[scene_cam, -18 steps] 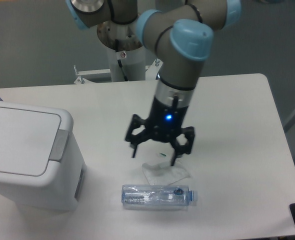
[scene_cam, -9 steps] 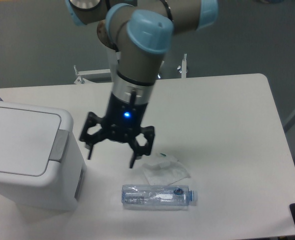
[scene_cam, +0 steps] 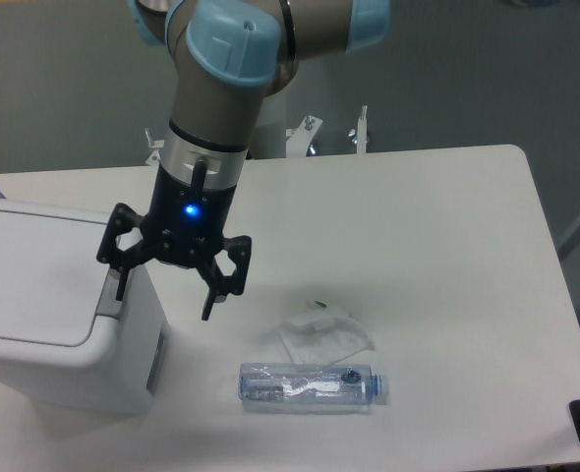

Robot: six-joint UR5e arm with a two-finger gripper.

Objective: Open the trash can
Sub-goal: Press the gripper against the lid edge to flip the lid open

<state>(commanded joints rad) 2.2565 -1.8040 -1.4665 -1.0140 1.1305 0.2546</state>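
Far left: trash can point(scene_cam: 44, 324), white, boxy, rounded corners, on the table point(scene_cam: 447, 226) at its left edge, partly cropped by frame; same spot as in both earlier frames. Lid point(scene_cam: 29, 280) flat and shut, unchanged. Grey push tab point(scene_cam: 111, 292) on the right rim of the lid, now partly hidden behind one finger. Next right: gripper point(scene_cam: 165, 294), moved well left versus a second ago (then above the crumpled wrapper, half a second ago between wrapper and can), now straddling the can's right edge. Fingers spread wide, nothing held, same spread as before. Left-hand fingertip point(scene_cam: 119, 291) over the tab area; contact with tab or lid not determinable from this view. Right-hand fingertip point(scene_cam: 208, 307) hanging off the can's side, above bare table, apart from the can wall. Blue LED lit on the gripper body. Arm point(scene_cam: 221, 88) rising from the gripper toward top of frame, swung left with it; mounting post behind the table now more hidden. Further right: crumpled clear wrapper point(scene_cam: 324, 336) on the table, no longer under the gripper, position unchanged. Just in front of it: clear plastic bottle point(scene_cam: 313, 385) lying on its side, cap to the right, unmoved. Bottle and wrapper near each other, both well apart from the gripper now.
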